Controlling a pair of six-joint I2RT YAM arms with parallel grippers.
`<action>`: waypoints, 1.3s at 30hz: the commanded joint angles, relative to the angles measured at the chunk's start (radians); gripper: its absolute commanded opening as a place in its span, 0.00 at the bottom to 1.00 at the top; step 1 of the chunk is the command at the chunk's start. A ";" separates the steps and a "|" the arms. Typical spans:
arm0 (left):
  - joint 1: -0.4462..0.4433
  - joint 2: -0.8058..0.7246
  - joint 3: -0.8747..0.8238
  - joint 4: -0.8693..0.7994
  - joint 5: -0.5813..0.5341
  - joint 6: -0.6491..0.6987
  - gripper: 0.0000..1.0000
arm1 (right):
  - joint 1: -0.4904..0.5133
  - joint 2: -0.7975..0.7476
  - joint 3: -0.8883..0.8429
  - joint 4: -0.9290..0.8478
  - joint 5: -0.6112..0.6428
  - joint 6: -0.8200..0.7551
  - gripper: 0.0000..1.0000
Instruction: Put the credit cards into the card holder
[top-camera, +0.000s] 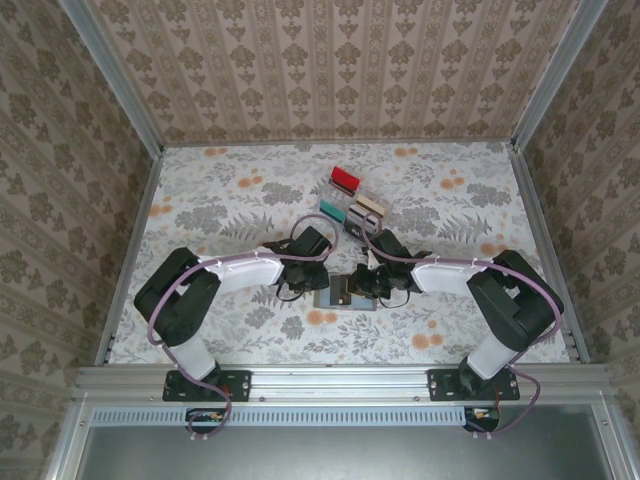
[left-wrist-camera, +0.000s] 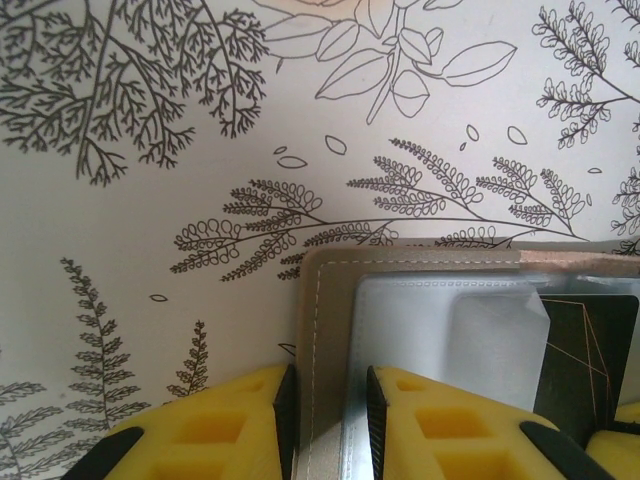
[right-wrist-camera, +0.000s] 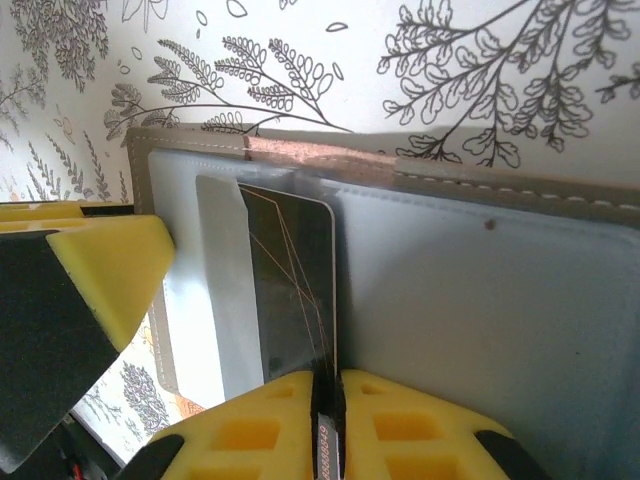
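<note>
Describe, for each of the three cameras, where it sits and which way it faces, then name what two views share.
Top external: above and behind the bases, looking down on the table; both arms show, left gripper and right gripper meeting at the card holder.
Left wrist: on the left arm, looking past its yellow fingers part open astride the holder's edge.
Right wrist: on the right arm, looking past its fingers pinching a dark card at the holder's pocket.
Shared: both wrist views show the card holder and dark card.

On table (top-camera: 200, 190), card holder (top-camera: 345, 296), with left gripper (left-wrist-camera: 330, 425) at its left edge and right gripper (right-wrist-camera: 328, 400) on its right. Behind it, rack (top-camera: 362, 212) with cards (top-camera: 344, 179). In holder's pocket, card (right-wrist-camera: 295, 280).
</note>
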 joint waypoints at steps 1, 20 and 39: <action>-0.009 0.001 -0.001 -0.020 0.011 -0.007 0.27 | 0.003 0.016 0.011 -0.012 -0.012 -0.008 0.12; -0.007 -0.026 -0.021 -0.001 0.010 -0.028 0.34 | 0.032 0.129 0.080 0.115 -0.129 0.049 0.12; 0.002 -0.011 -0.031 -0.035 -0.019 -0.020 0.31 | 0.033 0.012 0.124 -0.326 0.196 -0.143 0.20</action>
